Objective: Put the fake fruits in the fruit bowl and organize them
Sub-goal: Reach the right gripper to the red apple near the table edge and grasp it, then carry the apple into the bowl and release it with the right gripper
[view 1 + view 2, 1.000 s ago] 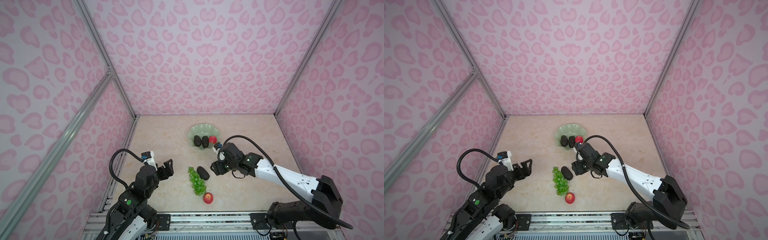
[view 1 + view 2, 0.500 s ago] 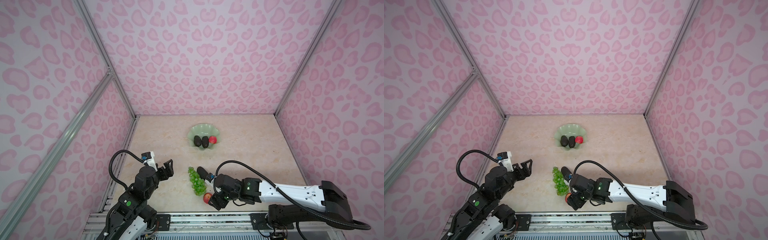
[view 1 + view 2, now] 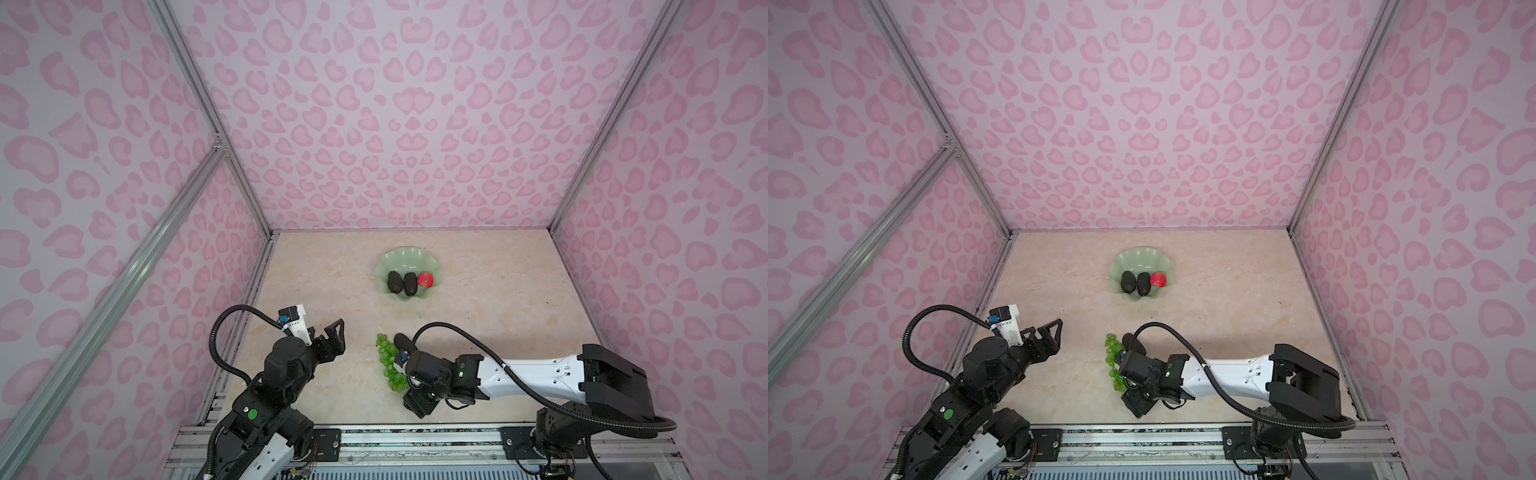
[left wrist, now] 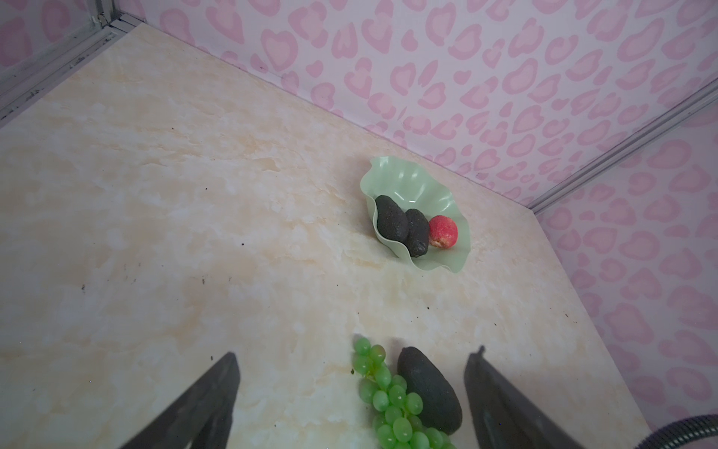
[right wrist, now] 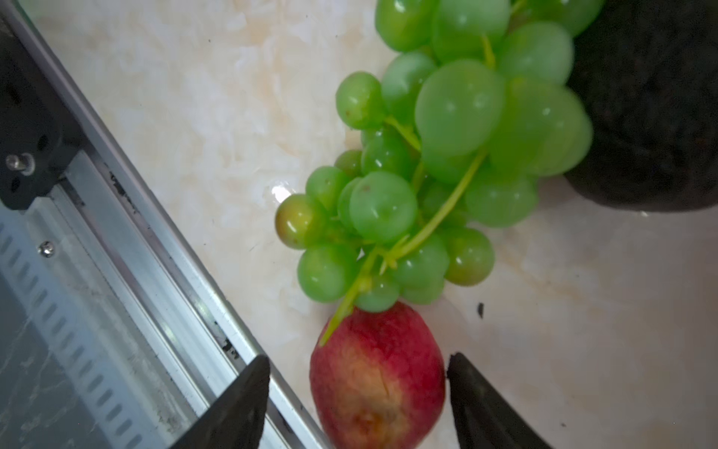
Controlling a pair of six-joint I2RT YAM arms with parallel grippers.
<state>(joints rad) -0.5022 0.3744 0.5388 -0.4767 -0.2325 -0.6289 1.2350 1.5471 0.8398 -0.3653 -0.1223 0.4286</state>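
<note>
Apple (image 5: 377,381) sits between parted jaws, seemingly against rail (image 5: 136,248).

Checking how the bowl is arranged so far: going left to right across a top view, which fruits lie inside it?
Inside the pale mint-green scalloped bowl: dark rough oval avocado-like piece → second dark rough oval piece → small red apple.

The right end effector (image 5: 358,358) now flanks the apple (image 5: 377,381).
</note>
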